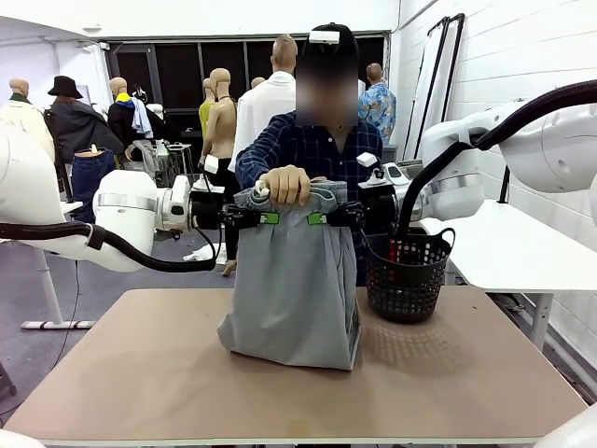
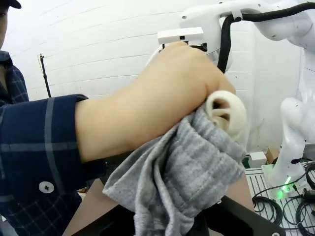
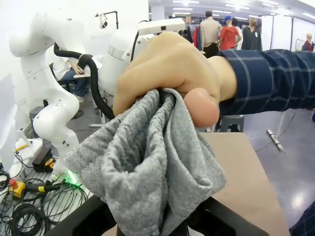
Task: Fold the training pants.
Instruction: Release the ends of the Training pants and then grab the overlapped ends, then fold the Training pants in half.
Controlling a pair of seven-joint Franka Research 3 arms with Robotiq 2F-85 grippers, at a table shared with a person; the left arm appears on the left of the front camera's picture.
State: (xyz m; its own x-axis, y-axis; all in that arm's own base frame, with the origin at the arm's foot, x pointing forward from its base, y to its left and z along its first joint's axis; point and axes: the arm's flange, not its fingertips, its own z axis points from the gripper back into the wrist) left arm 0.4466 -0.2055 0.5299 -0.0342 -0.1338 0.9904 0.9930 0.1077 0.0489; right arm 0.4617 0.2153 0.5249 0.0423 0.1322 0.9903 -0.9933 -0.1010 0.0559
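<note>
1. The training pants (image 1: 294, 289) hang upright over the middle of the worktop (image 1: 140, 373), waistband on top, and the lower end touches the surface.
2. The left tool (image 1: 266, 217) comes in from the left side and is clamped on the waistband's left part, green pads pinched tight on the grey fabric.
3. The right tool (image 1: 317, 218) mirrors it from the other side, closed on the waistband's right part, and both sit at the same height.
4. Between the two tools, the person's hand (image 1: 287, 184) grabs the gathered top of the waistband from above, fist closed around the bunched cloth.
5. In both wrist views that fist sits right over the crumpled grey jersey, with a blue checked sleeve (image 3: 275, 78) behind it.
6. A black basket (image 1: 406, 275) stands on the worktop just beside the pants, on the right arm's side.
</note>
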